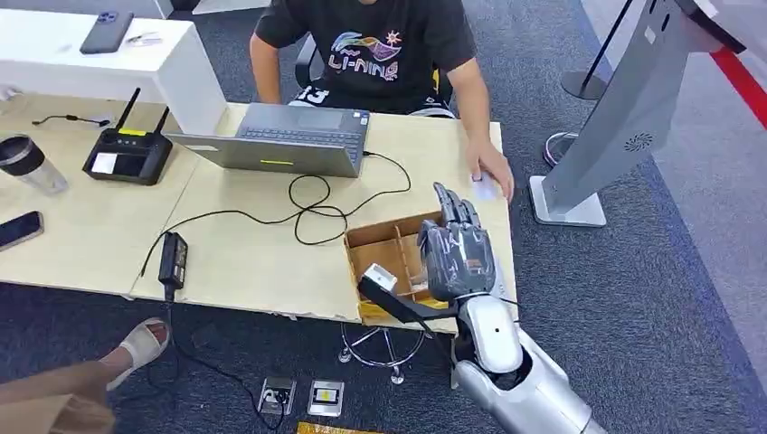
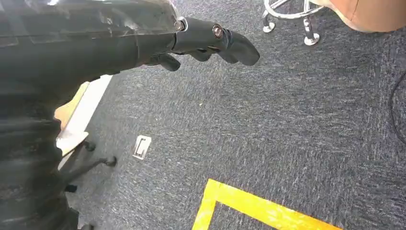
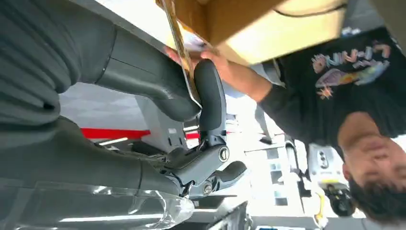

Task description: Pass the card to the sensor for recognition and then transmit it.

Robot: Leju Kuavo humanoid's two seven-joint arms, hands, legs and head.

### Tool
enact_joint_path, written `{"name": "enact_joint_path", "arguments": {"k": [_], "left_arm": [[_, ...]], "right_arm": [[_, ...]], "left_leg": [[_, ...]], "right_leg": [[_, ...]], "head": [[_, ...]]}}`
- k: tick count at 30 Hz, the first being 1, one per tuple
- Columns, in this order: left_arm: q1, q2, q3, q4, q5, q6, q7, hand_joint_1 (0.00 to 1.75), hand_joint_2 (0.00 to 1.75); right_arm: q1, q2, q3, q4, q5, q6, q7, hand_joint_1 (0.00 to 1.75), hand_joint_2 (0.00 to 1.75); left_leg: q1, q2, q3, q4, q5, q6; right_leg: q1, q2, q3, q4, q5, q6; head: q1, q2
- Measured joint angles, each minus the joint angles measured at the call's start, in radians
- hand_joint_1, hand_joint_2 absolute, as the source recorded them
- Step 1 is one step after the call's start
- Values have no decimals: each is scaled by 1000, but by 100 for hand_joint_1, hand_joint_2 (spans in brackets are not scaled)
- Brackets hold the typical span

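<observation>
right hand (image 1: 457, 251) raised over the right end of the light wooden table (image 1: 253, 262), just above the brown cardboard box (image 1: 389, 249) with dividers that sits at the table's near corner. in the right wrist view, card (image 3: 181, 50) seen edge-on, pinched between the thick grey thumb (image 3: 148, 84) and a dark finger (image 3: 210, 96), other fingers half curled below. card thin, yellowish along its edge, held in the air above the box's rim. in the head view, card itself hidden behind the hand; fingers pointing up and away, close together.

left hand (image 2: 210, 40) hanging low over grey carpet (image 2: 287, 134), fingers gently curled and slightly apart, nothing in them. yellow floor tape (image 2: 258, 208) below it, chair base (image 2: 289, 14) near.

grey sensor stand (image 1: 624, 117) upright on the carpet to the right of the table, well apart from the right hand.

person in a black t-shirt (image 1: 371, 45) seated across the table behind an open laptop (image 1: 289, 140), one hand (image 1: 491, 176) resting on the table edge near the box. black cable (image 1: 307, 208) looping across the tabletop to a power brick (image 1: 173, 258). black router with antennas (image 1: 128, 149), a tumbler (image 1: 29, 165) and a phone (image 1: 20, 229) on the left-hand table.
</observation>
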Motion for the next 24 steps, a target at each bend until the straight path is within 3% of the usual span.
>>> {"name": "enact_joint_path", "arguments": {"k": [8, 10, 16, 24], "left_arm": [[0, 1, 0, 0, -11, 0, 3, 0, 175], [0, 2, 0, 1, -21, 0, 3, 0, 175], [0, 3, -1, 13, -50, 0, 3, 0, 175], [0, 4, -1, 17, -48, 0, 17, 0, 175]], "right_arm": [[-34, 18, 0, -37, -5, -28, -28, 175, 175], [-54, 27, -1, -37, -16, -80, -34, 175, 175], [-134, 58, -21, -17, -53, -353, -63, 175, 175], [-267, 110, -59, 96, -52, -394, -77, 175, 175]], "left_leg": [[0, 0, 0, 0, 0, 0], [0, 0, 0, 0, 0, 0], [0, 0, 0, 0, 0, 0], [0, 0, -1, 0, 0, 0]], "right_leg": [[0, 0, 0, 0, 0, 0], [0, 0, 0, 0, 0, 0], [0, 0, 0, 0, 0, 0], [0, 0, 0, 0, 0, 0]], "head": [[0, 0], [0, 0], [0, 0], [0, 0]]}}
